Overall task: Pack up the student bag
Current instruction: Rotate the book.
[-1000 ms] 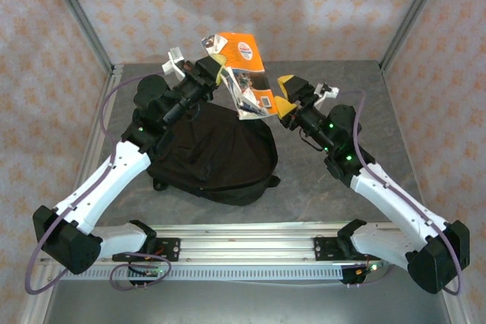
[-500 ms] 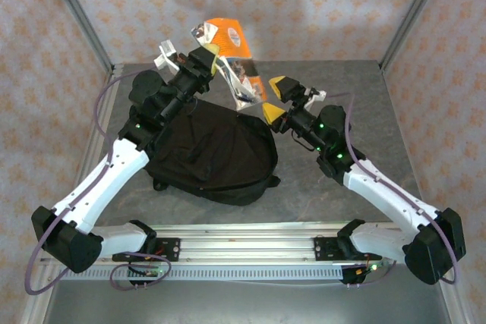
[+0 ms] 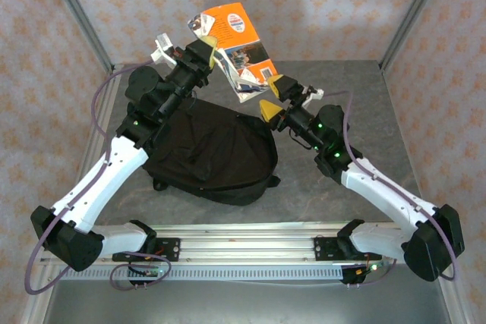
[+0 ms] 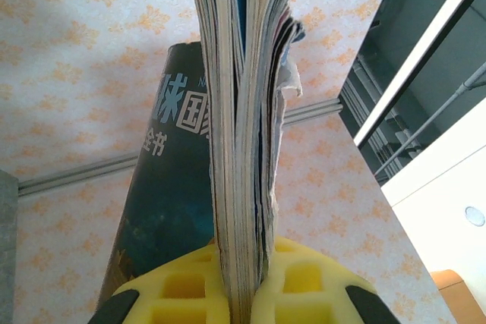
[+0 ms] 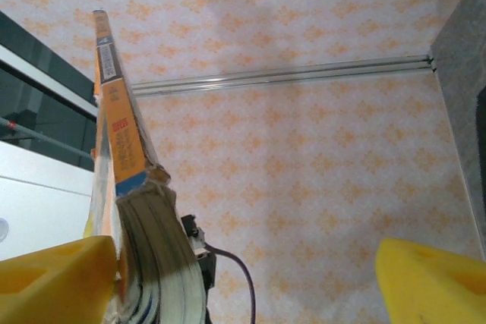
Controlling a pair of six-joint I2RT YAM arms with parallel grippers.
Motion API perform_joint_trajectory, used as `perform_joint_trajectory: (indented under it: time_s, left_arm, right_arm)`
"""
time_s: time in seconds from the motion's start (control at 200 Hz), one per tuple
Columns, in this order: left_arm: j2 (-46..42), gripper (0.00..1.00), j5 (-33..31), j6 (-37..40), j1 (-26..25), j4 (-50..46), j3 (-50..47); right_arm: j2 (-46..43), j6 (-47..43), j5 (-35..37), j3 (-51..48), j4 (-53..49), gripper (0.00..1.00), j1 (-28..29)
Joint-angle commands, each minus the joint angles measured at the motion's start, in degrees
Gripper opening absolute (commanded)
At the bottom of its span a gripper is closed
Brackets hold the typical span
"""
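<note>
The left hand [image 3: 206,45] was shut tight on a thick book [image 3: 237,45] with an orange cover. It held the book up in the air, over the far end of the student bag [image 3: 216,153]. In the left wrist view, the two yellow pads [image 4: 178,294] squeezed the book from both sides, and its pages stood up on their edge.

The right hand [image 3: 276,96] was open wide. It was up in the air too, just beside the low corner of the book. In the right wrist view, the book stood right next to one of its pads, and the other pad was far off on the other side. I could not tell if the near pad touched the book.

The student bag was black and lay flat on the grey worktop [image 3: 376,111], between the two arms. The left arm reached over it.
</note>
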Motion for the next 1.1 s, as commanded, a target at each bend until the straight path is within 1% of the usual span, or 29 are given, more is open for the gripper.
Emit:
perform_joint_trajectory:
  time_s: [0.0, 0.125, 0.155, 0.22, 0.275, 0.285, 0.29, 0.33, 0.34, 0.35, 0.36, 0.375, 0.38, 0.405, 0.41, 0.43, 0.455, 0.485, 0.535, 0.585, 0.59, 0.631, 0.711, 0.791, 0.841, 0.876, 0.916, 0.986, 1.096]
  left_arm:
    - [-1.21, 0.0, -1.23, 1.12, -0.31, 5.45, -1.79]
    - [-1.74, 0.0, -2.13, 2.06, -1.87, 5.0, -4.15]
    - [-1.72, 0.0, -2.27, 2.47, -2.25, 4.72, -4.51]
    - [-2.06, 0.0, -2.7, 3.59, -2.89, 3.68, -5.28]
    - [-2.73, 0.0, -3.19, 4.61, -3.27, 2.35, -5.88]
    - [-2.89, 0.0, -3.31, 4.82, -3.29, 2.18, -5.98]
    - [-2.93, 0.0, -3.34, 4.91, -3.32, 2.03, -6.04]
    - [-3.58, 0.0, -3.82, 5.65, -3.29, 0.83, -6.51]
    - [-3.76, 0.0, -3.88, 5.87, -3.27, 0.48, -6.67]
    - [-3.94, 0.0, -3.94, 6.12, -3.29, 0.06, -6.66]
    - [-4.05, 0.0, -4.02, 6.36, -3.27, -0.42, -6.73]
    - [-4.3, 0.0, -4.13, 6.79, -3.28, -1.17, -6.79]
    - [-4.38, 0.0, -4.15, 6.95, -3.27, -1.4, -6.75]
    - [-4.67, 0.0, -4.12, 7.82, -3.33, -3.15, -6.49]
    - [-4.75, 0.0, -4.06, 8.04, -3.34, -3.58, -6.38]
    - [-4.82, 0.0, -3.8, 8.97, -3.28, -5.41, -5.94]
    - [-4.84, 0.05, -3.25, 10.39, -3.27, -8.78, -5.31]
    - [-4.61, 0.14, -2.39, 12.48, -3.39, -12.49, -4.14]
    - [-3.89, 0.38, -0.74, 16.39, -3.41, -19.43, -1.87]
    - [-2.74, 0.59, 0.87, 21.28, -3.88, -26.27, 0.58]
    - [-2.64, 0.61, 0.95, 21.89, -4.01, -27.09, 0.84]
    - [-1.32, 0.7, 0.53, 26.71, -5.37, -34.25, 3.33]
    - [3.09, 0.79, -2.89, 37.61, -9.5, -48.38, 9.12]
    - [9.21, 0.82, -6.71, 44.87, -13.91, -60.28, 14.54]
    - [12.93, 0.83, -9.26, 47.84, -15.78, -66.6, 17.24]
    - [15.07, 0.9, -11.52, 49.52, -16.77, -70.35, 18.54]
    - [17.32, 0.99, -15.72, 50.76, -17.45, -74.69, 19.67]
    - [20.33, 1.0, -22.13, 51.75, -17.59, -80.24, 20.53]
    - [23.31, 1.0, -29.55, 53.96, -17.59, -82.69, 18.57]
  right_arm:
    - [1.16, 0.79, 0.37, 4.36, 6.1, 0.82, 1.54]
    - [3.95, 0.85, 0.94, 8.54, 7.72, 0.74, 3.19]
    - [4.56, 0.64, 1.13, 9.41, 7.77, 0.7, 3.42]
    - [5.01, 0.38, 1.62, 10.56, 7.32, 0.59, 3.69]
    - [4.32, -0.8, 2.58, 10.79, 4.99, 0.45, 3.69]
    - [3.83, -1.17, 3.06, 10.73, 3.92, 0.41, 3.68]
    - [3.83, -1.17, 3.06, 10.73, 3.92, 0.41, 3.68]
    - [3.11, -3.31, 4.69, 10.31, 0.29, 0.29, 3.69]
    - [1.7, -3.88, 5.18, 10.2, -0.87, 0.27, 3.69]
    - [0.72, -4.82, 5.96, 10.05, -2.88, 0.22, 3.7]
    - [0.45, -5.15, 6.18, 10.02, -3.62, 0.21, 3.69]
    - [-0.66, -6.55, 7.3, 9.92, -6.51, 0.15, 3.69]
    - [-0.66, -6.55, 7.3, 9.92, -6.51, 0.15, 3.69]
    - [-2.36, -9.05, 8.86, 9.73, -10.94, 0.07, 3.7]
    - [-2.36, -9.05, 8.86, 9.73, -10.94, 0.07, 3.7]
    - [-3.72, -11.06, 10.25, 9.83, -15.24, 0.0, 3.69]
    - [-4.92, -12.94, 11.53, 10.23, -20.48, 0.0, 3.69]
    - [-5.88, -14.92, 12.67, 10.88, -25.42, 0.0, 3.71]
    - [-7.45, -20.61, 13.92, 12.12, -33.31, 0.0, 3.6]
    - [-8.61, -25.95, 16.38, 14.64, -44.88, 0.0, 3.6]
    - [-8.61, -25.95, 16.38, 14.64, -44.88, 0.0, 3.6]
    - [-8.97, -30.15, 19.05, 17.13, -54.74, 0.0, 3.51]
    - [-9.0, -36.09, 28.04, 21.91, -72.32, 0.0, 3.43]
    - [-9.92, -41.49, 34.64, 23.68, -81.09, 0.0, 3.18]
    - [-11.22, -43.86, 36.69, 23.47, -83.29, 0.0, 3.0]
    - [-12.31, -44.84, 37.06, 22.9, -83.99, 0.0, 2.86]
    - [-13.41, -45.7, 36.99, 22.15, -84.48, 0.0, 2.72]
    - [-15.24, -45.42, 36.57, 20.43, -84.91, 0.0, 2.55]
    - [-17.19, -43.71, 33.92, 16.53, -83.61, 0.0, 2.46]
